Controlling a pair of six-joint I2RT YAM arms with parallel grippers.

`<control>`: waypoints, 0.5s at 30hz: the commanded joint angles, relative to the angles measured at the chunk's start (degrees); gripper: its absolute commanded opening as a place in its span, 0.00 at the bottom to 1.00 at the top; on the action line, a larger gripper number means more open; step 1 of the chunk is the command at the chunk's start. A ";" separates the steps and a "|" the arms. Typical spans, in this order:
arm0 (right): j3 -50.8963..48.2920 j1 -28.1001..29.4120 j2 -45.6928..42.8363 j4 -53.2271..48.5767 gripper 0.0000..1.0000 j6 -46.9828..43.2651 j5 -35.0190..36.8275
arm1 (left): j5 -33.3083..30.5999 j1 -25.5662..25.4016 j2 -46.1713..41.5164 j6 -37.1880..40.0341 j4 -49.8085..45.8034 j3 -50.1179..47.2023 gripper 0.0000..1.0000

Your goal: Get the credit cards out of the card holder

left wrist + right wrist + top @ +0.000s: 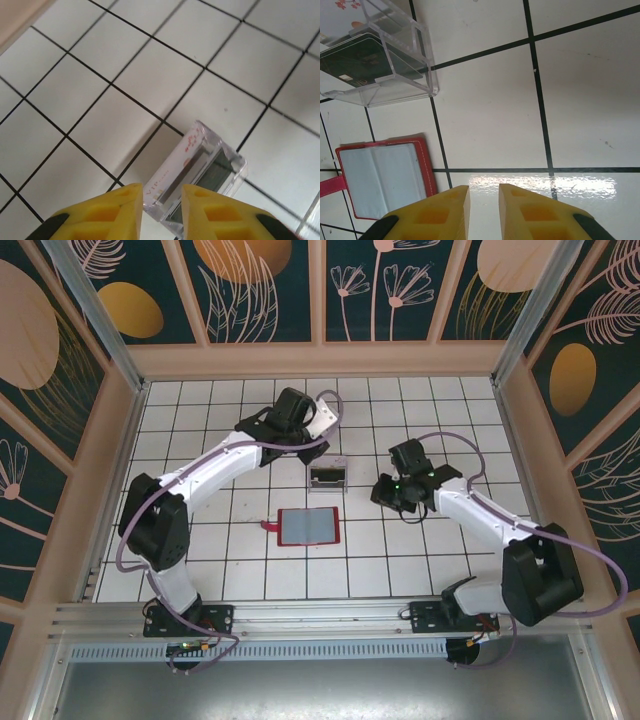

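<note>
Right gripper (484, 194) hovers by open, grey-lined card holder (385, 181).

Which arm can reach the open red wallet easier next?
Probably the right. The right gripper hangs slightly open with the red card holder lying just beside its fingers. The left gripper hovers over the clear box instead, farther back.

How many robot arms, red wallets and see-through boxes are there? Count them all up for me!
Robot arms: 2, the left arm and the right arm
Red card holder: 1
Clear box: 1
Total: 4
</note>
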 commanded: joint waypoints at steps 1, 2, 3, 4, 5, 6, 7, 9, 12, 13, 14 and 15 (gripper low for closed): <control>2.82 1.45 1.71 1.49 0.23 -1.13 -1.14 | -1.47 -0.16 -1.49 -13.30 3.61 -0.42 0.28; 3.16 1.88 2.35 1.53 0.23 -1.16 -1.17 | -0.45 -0.15 -1.42 -15.12 3.02 -0.30 0.28; 3.59 2.38 2.97 1.65 0.23 -1.15 -1.32 | 0.43 -0.18 -1.47 -16.92 2.61 -0.59 0.28; 3.75 2.80 3.49 1.92 0.23 -1.15 -1.55 | 0.96 -0.18 -1.60 -18.71 2.42 -0.91 0.28; 4.00 3.28 4.09 2.16 0.23 -1.08 -1.77 | 1.52 -0.16 -1.79 -20.86 2.37 -1.67 0.28; 4.24 3.41 4.81 2.40 0.23 -0.97 -1.95 | 2.58 -0.22 -2.09 -23.00 2.67 -2.51 0.28; 4.31 3.94 5.38 2.61 0.23 -0.84 -2.09 | 3.73 -0.20 -2.29 -24.52 3.14 -3.63 0.27; 4.62 5.21 6.54 2.98 0.23 -0.63 -2.13 | 7.10 -0.19 -2.73 -29.77 5.30 -6.21 0.26; 4.85 5.88 7.66 3.42 0.23 -0.34 -2.05 | 13.64 -0.42 -2.99 -37.93 8.16 -9.50 0.24; 4.95 5.94 7.93 3.50 0.23 -0.27 -2.05 | 14.52 -0.57 -2.85 -40.59 7.98 -10.20 0.24; 4.97 5.89 8.03 3.51 0.23 -0.27 -1.98 | 15.17 -0.71 -2.66 -43.44 7.34 -10.99 0.23; 4.97 5.93 8.11 3.51 0.23 -0.27 -1.81 | 16.03 -1.08 -2.47 -45.43 6.88 -11.99 0.23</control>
